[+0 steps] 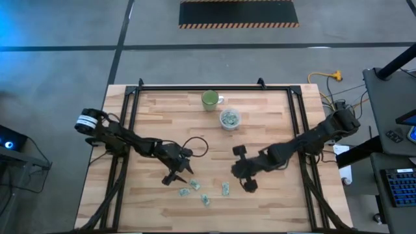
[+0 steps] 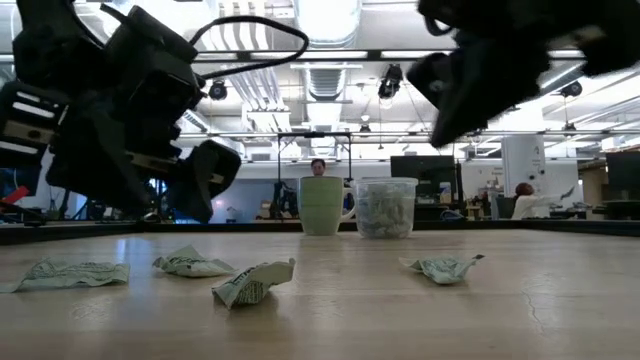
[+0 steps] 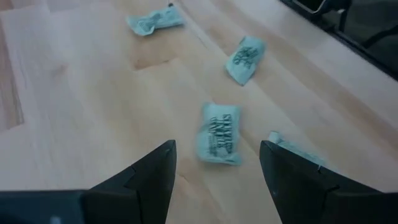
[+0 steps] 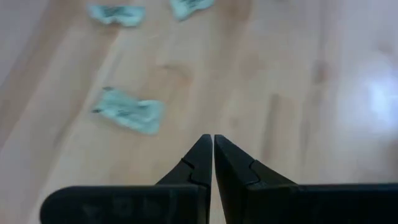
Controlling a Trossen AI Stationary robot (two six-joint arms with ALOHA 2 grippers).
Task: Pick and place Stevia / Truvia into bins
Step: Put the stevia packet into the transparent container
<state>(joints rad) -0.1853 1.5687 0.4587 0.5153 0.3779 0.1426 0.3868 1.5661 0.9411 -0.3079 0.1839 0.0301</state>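
Four pale green and white sachets lie flat on the wooden table near its front edge [image 1: 184, 192], [image 1: 194, 185], [image 1: 205, 200], [image 1: 225, 189]. My left gripper [image 1: 175, 177] hovers open just above and to the left of them. In the left wrist view [image 3: 217, 149] one sachet [image 3: 219, 132] lies ahead between its fingers, untouched. My right gripper [image 1: 249, 185] is shut and empty, above the table to the right of the sachets. One sachet [image 4: 129, 112] lies ahead of it [image 4: 212, 138]. The clear plastic cup [image 1: 229, 119] stands farther back and holds several sachets.
A green mug [image 1: 210, 99] stands just behind and left of the clear cup, near the table's far edge; both show in the low view, mug [image 2: 322, 205] and cup [image 2: 386, 207]. A black frame [image 1: 195, 86] rims the table. Bare wood lies between the sachets and the cup.
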